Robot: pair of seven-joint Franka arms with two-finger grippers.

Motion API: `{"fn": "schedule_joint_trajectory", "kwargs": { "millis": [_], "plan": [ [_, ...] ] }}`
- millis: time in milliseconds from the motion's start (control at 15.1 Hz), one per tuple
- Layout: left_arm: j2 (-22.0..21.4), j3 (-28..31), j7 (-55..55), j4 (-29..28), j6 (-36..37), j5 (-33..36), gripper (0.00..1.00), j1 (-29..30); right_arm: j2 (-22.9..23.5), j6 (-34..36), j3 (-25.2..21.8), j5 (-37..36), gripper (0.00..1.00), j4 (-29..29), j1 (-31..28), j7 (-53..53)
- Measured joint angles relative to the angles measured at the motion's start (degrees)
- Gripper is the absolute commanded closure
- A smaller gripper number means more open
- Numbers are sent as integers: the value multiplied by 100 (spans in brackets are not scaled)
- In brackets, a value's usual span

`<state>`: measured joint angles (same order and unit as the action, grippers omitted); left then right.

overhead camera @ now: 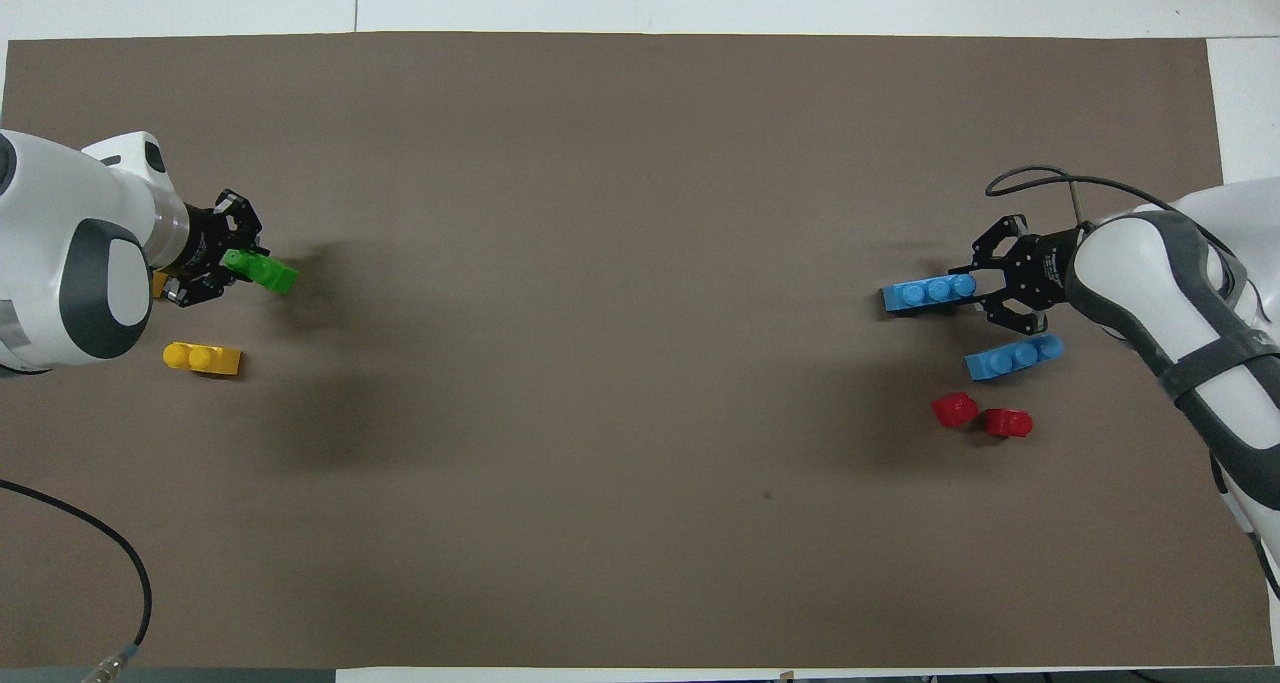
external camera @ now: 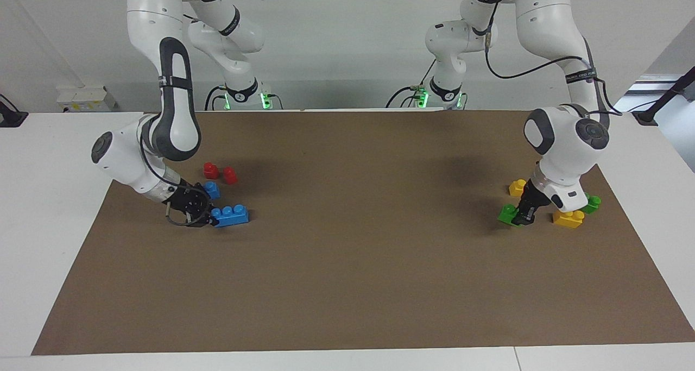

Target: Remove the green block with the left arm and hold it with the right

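My left gripper (external camera: 523, 214) is shut on the green block (external camera: 509, 214), a two-stud brick held low at the mat near the left arm's end; in the overhead view the gripper (overhead camera: 232, 266) holds the block (overhead camera: 268, 274) by one end. A second green brick (external camera: 592, 202) lies on the mat beside a yellow brick, partly hidden by the left arm. My right gripper (external camera: 205, 217) is shut on a three-stud blue brick (external camera: 232, 215), low at the mat near the right arm's end; the overhead view shows this gripper (overhead camera: 982, 291) and the brick (overhead camera: 928, 293) too.
Two yellow bricks (external camera: 517, 187) (external camera: 568, 219) lie around the left gripper. A second blue brick (overhead camera: 1013, 357) and two red pieces (overhead camera: 954, 408) (overhead camera: 1008, 422) lie nearer to the robots than the held blue brick. A brown mat (external camera: 358, 262) covers the table.
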<state>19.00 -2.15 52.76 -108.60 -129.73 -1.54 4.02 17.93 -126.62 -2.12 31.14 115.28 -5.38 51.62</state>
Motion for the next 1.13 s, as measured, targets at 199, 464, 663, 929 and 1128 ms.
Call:
{"fn": "schedule_joint_trajectory", "kwargs": {
  "millis": [199,464,663,929,1128],
  "plan": [
    [154,11,-128,36,-167,3,100,79,0,11,4,0,28,0,0,0],
    [209,2,-311,54,-231,4,0,88,-28,447,10,-16,20,-265,1,25],
    [228,6,-850,56,-233,4,0,94,-128,1208,8,-609,6,-945,2,518],
    [177,-2,-1277,162,-167,19,0,95,-377,2165,20,-1100,1,-1786,45,794],
    [-90,-45,-1597,261,202,262,0,79,-518,2745,60,-1322,0,-2238,55,689]
  ]
}}
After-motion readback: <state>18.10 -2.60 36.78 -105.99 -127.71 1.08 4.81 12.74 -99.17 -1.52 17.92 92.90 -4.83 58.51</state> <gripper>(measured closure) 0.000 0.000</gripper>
